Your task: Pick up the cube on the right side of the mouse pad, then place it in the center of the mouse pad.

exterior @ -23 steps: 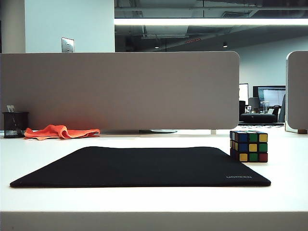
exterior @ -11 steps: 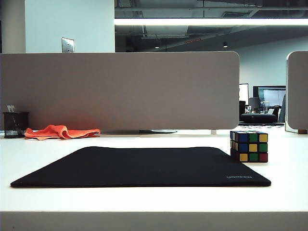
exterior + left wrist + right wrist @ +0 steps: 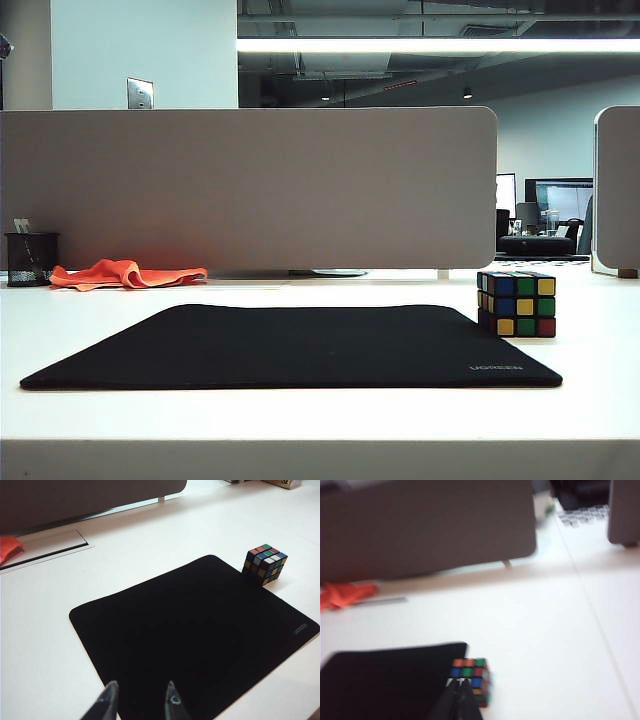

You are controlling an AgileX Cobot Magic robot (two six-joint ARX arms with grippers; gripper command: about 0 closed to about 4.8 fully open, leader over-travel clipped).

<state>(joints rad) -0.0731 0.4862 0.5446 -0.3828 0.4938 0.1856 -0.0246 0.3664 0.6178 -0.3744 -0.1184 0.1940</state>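
While the cube (image 3: 517, 303) sits square beside the mouse pad (image 3: 300, 345), we see left gripper (image 3: 138, 701) jaws spread, right gripper (image 3: 459, 684) jaws pressed together.

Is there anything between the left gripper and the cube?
Only the bare mouse pad. In the left wrist view the left gripper hangs open over one edge, and the cube sits beside the far corner.
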